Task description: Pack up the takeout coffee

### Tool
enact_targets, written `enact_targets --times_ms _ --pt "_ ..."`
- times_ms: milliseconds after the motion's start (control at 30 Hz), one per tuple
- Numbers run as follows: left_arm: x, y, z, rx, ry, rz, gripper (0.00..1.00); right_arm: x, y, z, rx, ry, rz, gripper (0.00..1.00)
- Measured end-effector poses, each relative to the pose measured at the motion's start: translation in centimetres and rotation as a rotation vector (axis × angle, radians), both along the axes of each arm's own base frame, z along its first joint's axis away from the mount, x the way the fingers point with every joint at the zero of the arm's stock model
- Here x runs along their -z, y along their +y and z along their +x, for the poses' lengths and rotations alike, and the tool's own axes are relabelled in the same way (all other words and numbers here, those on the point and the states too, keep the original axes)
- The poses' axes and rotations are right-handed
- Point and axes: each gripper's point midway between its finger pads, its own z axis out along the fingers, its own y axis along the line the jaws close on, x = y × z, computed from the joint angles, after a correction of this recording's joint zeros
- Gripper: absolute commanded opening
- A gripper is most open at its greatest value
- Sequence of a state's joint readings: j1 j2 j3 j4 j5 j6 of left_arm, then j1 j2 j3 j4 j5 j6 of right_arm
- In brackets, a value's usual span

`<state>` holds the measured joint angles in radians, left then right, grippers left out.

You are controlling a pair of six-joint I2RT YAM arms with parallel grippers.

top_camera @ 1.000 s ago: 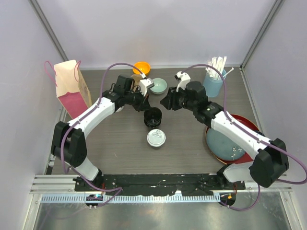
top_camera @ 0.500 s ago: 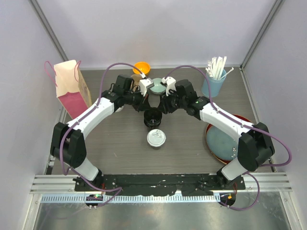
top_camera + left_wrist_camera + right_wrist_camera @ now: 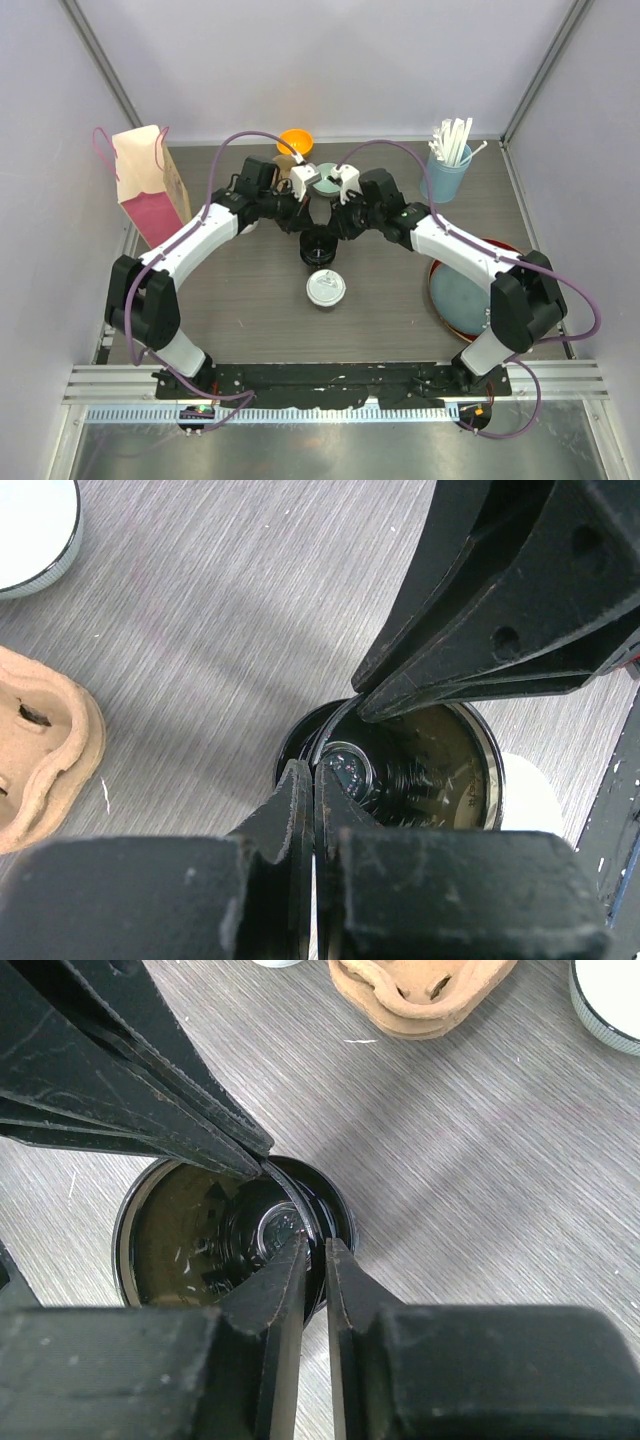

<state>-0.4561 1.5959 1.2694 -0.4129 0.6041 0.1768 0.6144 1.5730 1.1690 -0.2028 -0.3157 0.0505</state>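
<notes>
One small black paper cup is sat on the surface (image 3: 230,300). The open cup (image 3: 318,245) is stood upright mid-surface with no lid, dark glossy inside on show, rim pinched in the left end effector (image 3: 314,770). The white lid is parked just beside it, nearer the arm bases.

Left gripper (image 3: 308,228) and right gripper (image 3: 333,228) are nose to nose in the middle, right over an open black cup (image 3: 318,250), but the jaws are too hidden to read from up here. A white lid (image 3: 326,288) lies on the cup's near side, apart from it. Further out: pink paper bag (image 3: 148,185) far left, orange bowl (image 3: 295,141) and pale green bowl (image 3: 326,185) at the back, blue tumbler of straws (image 3: 445,178), red tray (image 3: 508,248) holding a blue plate (image 3: 462,300) on the right.
</notes>
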Motion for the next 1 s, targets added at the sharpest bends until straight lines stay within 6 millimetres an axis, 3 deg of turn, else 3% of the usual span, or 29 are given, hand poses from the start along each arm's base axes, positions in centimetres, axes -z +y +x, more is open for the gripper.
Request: enact_targets --times_ms 100,233,333,500,1000 --pt "0.03 0.03 0.0 0.003 -0.003 0.003 0.0 0.03 0.07 -0.04 0.001 -0.003 -0.005 0.14" --pt "0.05 0.06 0.01 0.006 -0.007 0.005 0.0 0.15 0.0 0.07 0.012 -0.014 -0.02 0.38" --pt "0.11 0.09 -0.04 0.008 -0.006 0.008 0.0 0.27 -0.29 0.31 0.03 -0.025 -0.042 0.4" --pt "0.17 0.13 -0.11 0.009 -0.003 0.01 0.0 -0.01 -0.44 0.71 0.044 -0.042 -0.051 0.4" --pt "0.19 0.15 -0.12 0.01 -0.004 0.012 0.0 -0.36 0.3 0.39 0.033 -0.065 -0.059 0.17"
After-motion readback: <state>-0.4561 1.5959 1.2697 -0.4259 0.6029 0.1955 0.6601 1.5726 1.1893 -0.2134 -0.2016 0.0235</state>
